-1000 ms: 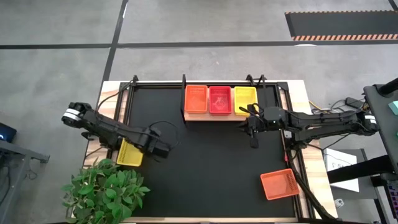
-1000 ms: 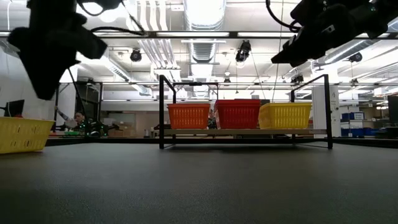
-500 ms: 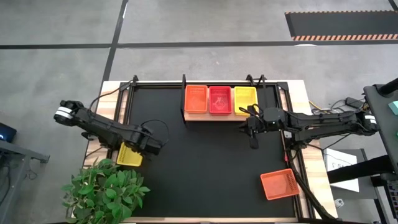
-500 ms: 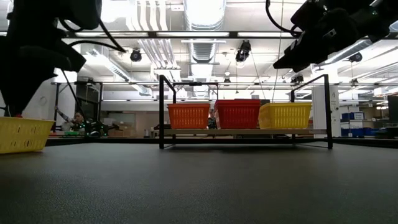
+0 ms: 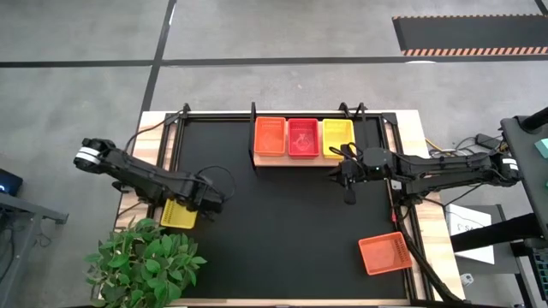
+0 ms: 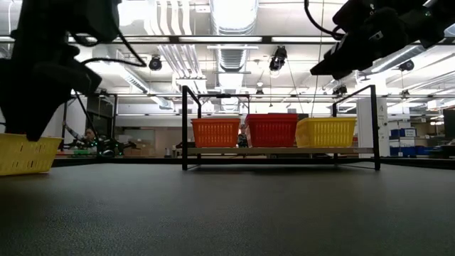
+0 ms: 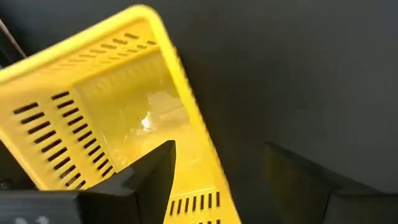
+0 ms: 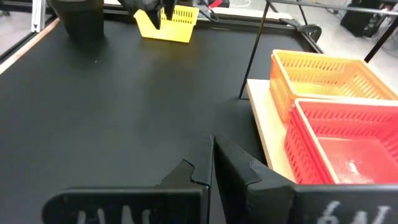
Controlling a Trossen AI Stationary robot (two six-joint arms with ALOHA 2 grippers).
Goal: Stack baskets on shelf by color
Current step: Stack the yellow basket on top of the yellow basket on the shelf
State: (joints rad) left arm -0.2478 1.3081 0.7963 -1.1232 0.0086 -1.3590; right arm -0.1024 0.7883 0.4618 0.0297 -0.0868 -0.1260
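A yellow basket (image 5: 177,215) rests on its base on the black mat at the table's left. My left gripper (image 7: 217,152) points down over it and is open. One finger (image 7: 146,177) stands inside the basket and the other (image 7: 298,180) outside, with the long side wall (image 7: 196,140) between them; no touch shows. On the wooden shelf (image 5: 291,161) at the far side sit an orange basket (image 5: 270,137), a red basket (image 5: 302,137) and a yellow basket (image 5: 337,137). My right gripper (image 8: 212,146) hangs shut above the mat in front of the shelf.
A loose orange basket (image 5: 383,253) lies at the near right corner of the mat. A green plant (image 5: 145,261) stands at the near left corner, close to the left arm. The middle of the mat (image 5: 282,222) is bare.
My left gripper has sunk and gone toward the table's left edge, coming down over the yellow basket's side wall. The basket has stayed where it was.
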